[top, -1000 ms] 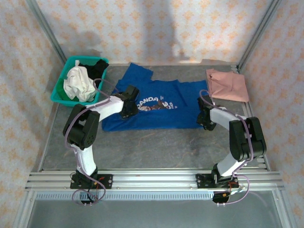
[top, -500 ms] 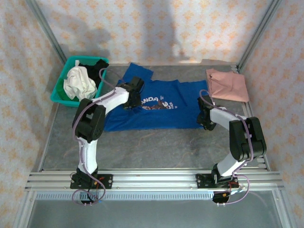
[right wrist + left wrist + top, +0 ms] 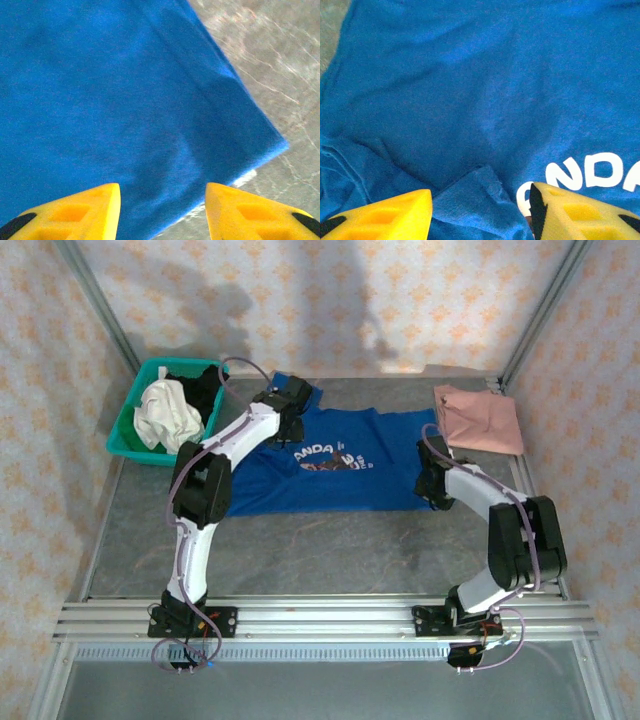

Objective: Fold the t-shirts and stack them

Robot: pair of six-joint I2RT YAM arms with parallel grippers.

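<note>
Where the 2 arms are bolted at its near edge, the grey, stone-patterned table (image 3: 330, 550) begins and runs back to the papered walls. Spread flat across its middle lies the royal blue t-shirt (image 3: 380, 485), chest side up, with 1 sleeve pointing toward the far left. The left arm (image 3: 240, 435) stretches far over this shirt's upper left part, while the right arm (image 3: 480, 495) bends in toward the shirt's right edge. At the far right corner, apart from the blue one, the dusty pink t-shirt (image 3: 480, 420) lies folded into a rough rectangle. At the far left stands a teal basket (image 3: 127, 410), just beside the blue sleeve, holding a bunched white cloth (image 3: 165, 415) and a black cloth (image 3: 195, 380) behind it.

The left gripper (image 3: 290, 405) sits above the blue shirt near that sleeve. Seen from the left wrist, the left gripper (image 3: 480, 200) has its 2 yellow fingers (image 3: 385, 215) spread apart, with a small raised fold of blue cloth lying loose in the gap and nothing pinched. The right gripper (image 3: 430, 490) hangs over the shirt's right hem. From the right wrist, the right gripper (image 3: 162, 192) also has its yellow fingers (image 3: 250, 210) parted, above a corner of the blue cloth where it meets bare table, gripping nothing. Smallest of all, the chest graphic (image 3: 330, 455) shows white lettering (image 3: 600, 172), partly hidden by the left arm.
</note>
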